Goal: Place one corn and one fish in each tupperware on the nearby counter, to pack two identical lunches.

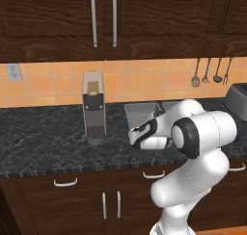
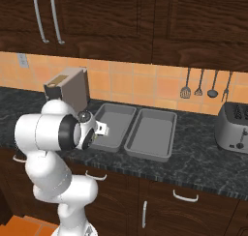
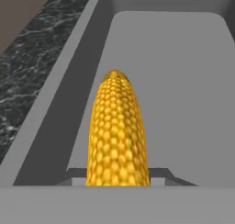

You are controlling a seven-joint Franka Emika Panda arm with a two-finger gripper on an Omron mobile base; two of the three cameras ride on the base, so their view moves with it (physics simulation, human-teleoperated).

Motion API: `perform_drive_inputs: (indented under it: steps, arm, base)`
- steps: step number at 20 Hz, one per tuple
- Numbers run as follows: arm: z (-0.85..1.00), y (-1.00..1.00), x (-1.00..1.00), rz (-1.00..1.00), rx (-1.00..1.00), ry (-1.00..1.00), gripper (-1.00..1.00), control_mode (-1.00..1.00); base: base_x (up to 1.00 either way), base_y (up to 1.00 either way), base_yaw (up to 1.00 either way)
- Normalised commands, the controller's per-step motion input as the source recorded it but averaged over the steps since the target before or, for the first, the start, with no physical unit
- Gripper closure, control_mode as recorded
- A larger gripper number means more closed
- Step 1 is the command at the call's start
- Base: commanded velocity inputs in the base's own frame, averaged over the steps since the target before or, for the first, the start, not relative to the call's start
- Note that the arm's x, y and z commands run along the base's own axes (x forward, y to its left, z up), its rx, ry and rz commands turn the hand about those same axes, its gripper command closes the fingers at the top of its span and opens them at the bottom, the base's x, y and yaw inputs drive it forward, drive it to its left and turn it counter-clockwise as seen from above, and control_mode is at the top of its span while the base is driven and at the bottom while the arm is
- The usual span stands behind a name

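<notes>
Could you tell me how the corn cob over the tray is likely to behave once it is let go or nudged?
The corn looks stiff and rounded, so it will probably roll sideways on the flat tray floor. Its bumpy kernels likely give some grip. The sloped walls should stop it.

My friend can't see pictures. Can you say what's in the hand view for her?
A bright-yellow stubby corn cob stands out at the centre, reaching out from the bottom edge over the flat floor of a grey shallow rectangular tupperware tray. Along the left runs the tray's sloped wall, then black white-veined marbled stone counter.
</notes>
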Motion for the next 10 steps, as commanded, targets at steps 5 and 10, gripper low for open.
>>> perform_drive_inputs:
  steps: [5,10]
  arm:
    - [-0.20,-0.07,0.48,0.03,0.00,-0.06,1.00,-1.00]
    - [-0.34,-0.02,0.31,0.01,0.00,0.00,1.00,-1.00]
  base:
    - [0.00,0.00,0.00]
    - [0.00,0.00,0.00]
